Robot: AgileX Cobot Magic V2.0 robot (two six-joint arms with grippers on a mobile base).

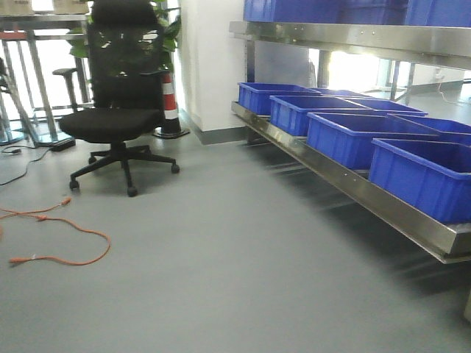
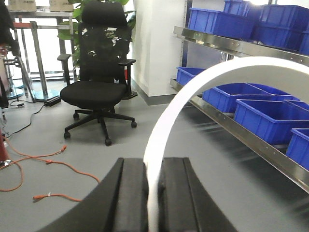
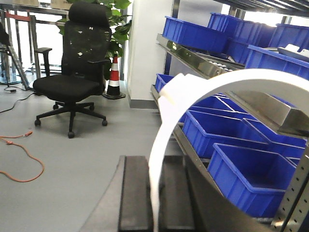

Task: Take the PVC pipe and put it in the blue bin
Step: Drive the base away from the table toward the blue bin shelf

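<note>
Closest in, the left gripper (image 2: 154,166) is seen clamped on a white curved band (image 2: 193,86), which arches up and over to the right. The right gripper (image 3: 155,166) is clamped likewise on a second white band (image 3: 241,78). Whether either band is the pipe to be moved cannot be told from such near, blurred views. Farther out, open blue plastic bins (image 1: 338,147) are lined along a low stainless-steel shelf (image 1: 324,173) at the right. A black mesh office chair (image 1: 110,121) and a loose orange cable (image 1: 44,218) are seen on the grey floor (image 1: 221,279) at the left.
</note>
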